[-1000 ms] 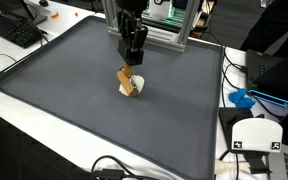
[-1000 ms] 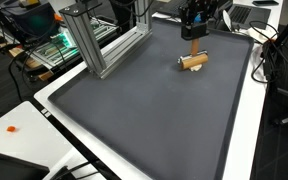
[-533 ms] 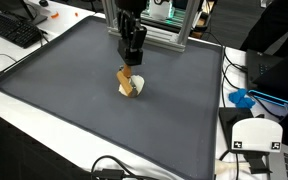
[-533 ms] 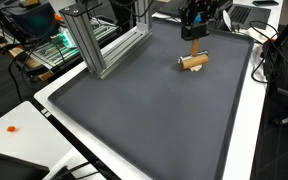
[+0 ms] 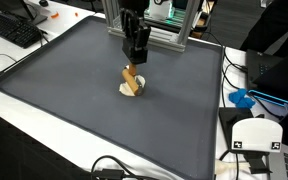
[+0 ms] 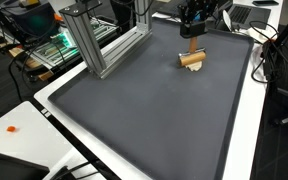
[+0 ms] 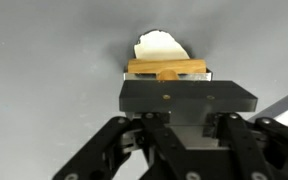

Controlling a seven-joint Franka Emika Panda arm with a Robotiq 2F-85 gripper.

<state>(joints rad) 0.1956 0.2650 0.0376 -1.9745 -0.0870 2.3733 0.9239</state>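
A light wooden piece (image 5: 130, 78) stands tilted on the dark grey mat (image 5: 74, 90), its lower end against a small white thing (image 5: 134, 90). Both exterior views show my gripper (image 5: 135, 58) directly above it, jaws closed on the wood's upper end. From the opposite side the wooden piece (image 6: 193, 59) hangs just under the gripper (image 6: 194, 38) near the mat's far edge. In the wrist view the wooden piece (image 7: 167, 69) lies crosswise just past the black gripper body, with the white thing (image 7: 159, 45) beyond it. My fingertips are hidden there.
An aluminium frame (image 5: 169, 35) stands on the mat right behind the gripper, seen also as the frame (image 6: 109, 45). A keyboard (image 5: 14, 30), a blue object (image 5: 242, 98) and a white device (image 5: 256, 135) sit off the mat. Cables trail along the mat's edges.
The gripper has shifted slightly up and sideways. The wooden piece has moved with it and still stands tilted over the white thing.
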